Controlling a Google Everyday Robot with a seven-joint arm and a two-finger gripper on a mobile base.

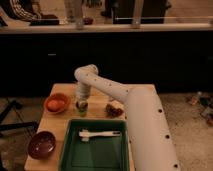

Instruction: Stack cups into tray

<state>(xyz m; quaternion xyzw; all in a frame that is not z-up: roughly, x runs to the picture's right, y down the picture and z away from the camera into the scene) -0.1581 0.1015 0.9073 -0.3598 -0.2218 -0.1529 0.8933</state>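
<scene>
A small dark olive-green cup point(81, 106) with a paler rim stands just beyond the far rim of the deep-green tray point(68, 145), on the wooden table. My gripper point(81, 100) points down from the white arm, right above the cup and at its rim. I cannot tell whether it holds the cup. A white utensil point(100, 133) lies across the far part of the tray. No other cup is in view.
An orange bowl point(56, 103) stands left of the cup. A maroon bowl point(41, 145) stands at the table's front left. A small dark reddish object point(114, 109) lies right of the cup. My white arm point(142, 120) crosses the table's right side. A dark counter wall stands behind.
</scene>
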